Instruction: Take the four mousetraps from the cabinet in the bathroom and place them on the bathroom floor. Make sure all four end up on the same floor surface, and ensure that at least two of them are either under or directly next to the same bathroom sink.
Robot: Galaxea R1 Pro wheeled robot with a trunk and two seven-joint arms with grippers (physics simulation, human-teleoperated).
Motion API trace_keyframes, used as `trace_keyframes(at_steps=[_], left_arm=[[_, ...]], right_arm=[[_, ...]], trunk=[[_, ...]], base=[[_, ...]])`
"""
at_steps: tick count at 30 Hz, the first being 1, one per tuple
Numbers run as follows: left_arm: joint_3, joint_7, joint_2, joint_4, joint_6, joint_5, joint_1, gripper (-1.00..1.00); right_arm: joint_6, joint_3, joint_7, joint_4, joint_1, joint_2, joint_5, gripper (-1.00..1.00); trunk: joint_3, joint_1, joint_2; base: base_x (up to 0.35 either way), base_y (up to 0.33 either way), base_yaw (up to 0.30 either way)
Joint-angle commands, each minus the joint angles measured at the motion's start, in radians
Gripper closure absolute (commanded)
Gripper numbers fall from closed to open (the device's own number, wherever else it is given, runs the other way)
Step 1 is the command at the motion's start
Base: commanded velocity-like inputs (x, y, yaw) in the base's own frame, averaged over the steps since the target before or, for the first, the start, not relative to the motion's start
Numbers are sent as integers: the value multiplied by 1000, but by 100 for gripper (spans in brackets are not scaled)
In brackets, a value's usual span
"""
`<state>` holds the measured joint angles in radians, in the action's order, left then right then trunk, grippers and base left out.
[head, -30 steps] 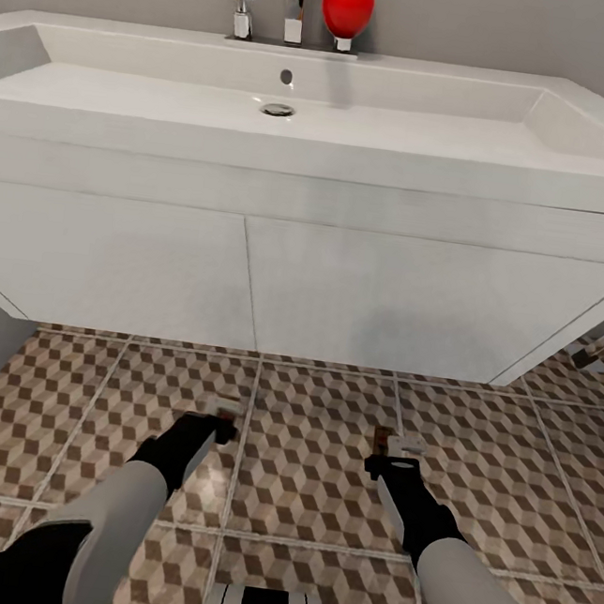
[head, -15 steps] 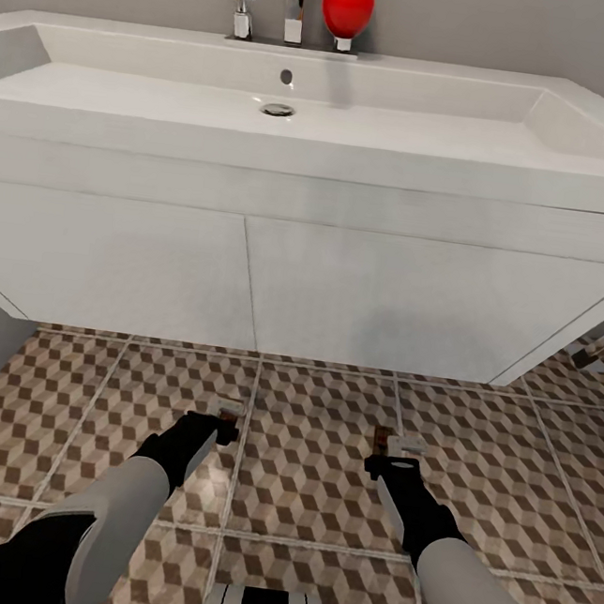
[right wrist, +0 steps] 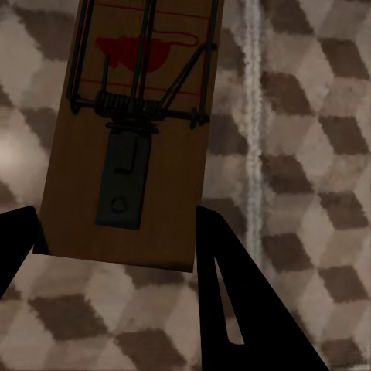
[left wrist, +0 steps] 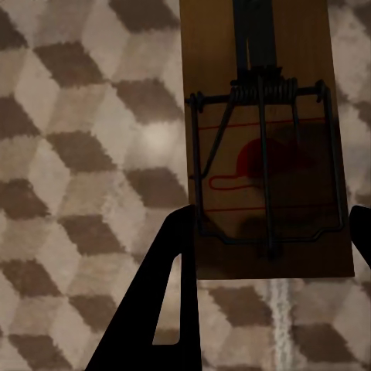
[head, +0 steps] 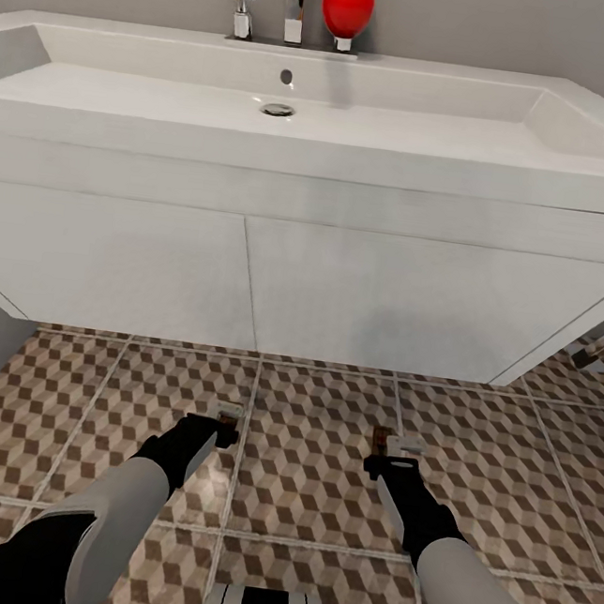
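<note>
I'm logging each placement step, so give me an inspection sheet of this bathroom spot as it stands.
Surface: bathroom floor, cube-pattern tiles with pale grout.
Job's things: left mousetrap between the left gripper's fingers; right mousetrap between the right gripper's; another small item lies on the floor past the sink's right end, too small to identify.
Clutter: red bulb-shaped object behind the basin.
Grippers: left gripper and right gripper low over the tiles before the bathroom sink.
Cables: nothing seen.
Surroundings: chrome tap, grey wall.
</note>
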<state>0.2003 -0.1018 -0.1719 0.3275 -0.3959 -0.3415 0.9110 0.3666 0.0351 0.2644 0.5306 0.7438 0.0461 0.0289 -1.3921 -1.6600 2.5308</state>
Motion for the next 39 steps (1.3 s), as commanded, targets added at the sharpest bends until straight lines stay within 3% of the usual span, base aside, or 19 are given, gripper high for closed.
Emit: trace_keyframes(at_steps=[1,11,20,35,39], left_arm=[[5,-1,-1,1,-3,-5,0,100],[10,-1,0,13,6,-6,0,100],[14,-22,-3,14,71,-3,0,100],[15,-54,-3,16,78,1,1,100],[19,-54,-3,16,78,16,2,100]], right_arm=[[16,3,3,2,0,0,0,100],[42,4,8,36,0,0,2,100],[54,5,10,46,0,0,3,100],[56,4,7,46,0,-1,2,100],[56,4,6,46,0,-1,2,100]], trunk=[[-1,0,0],[-1,0,0],[-1,0,0],[-1,0,0],[-16,-2,1]], base=[[0,0,0],[0,0,0],[0,0,0],[0,0,0],[0,0,0]])
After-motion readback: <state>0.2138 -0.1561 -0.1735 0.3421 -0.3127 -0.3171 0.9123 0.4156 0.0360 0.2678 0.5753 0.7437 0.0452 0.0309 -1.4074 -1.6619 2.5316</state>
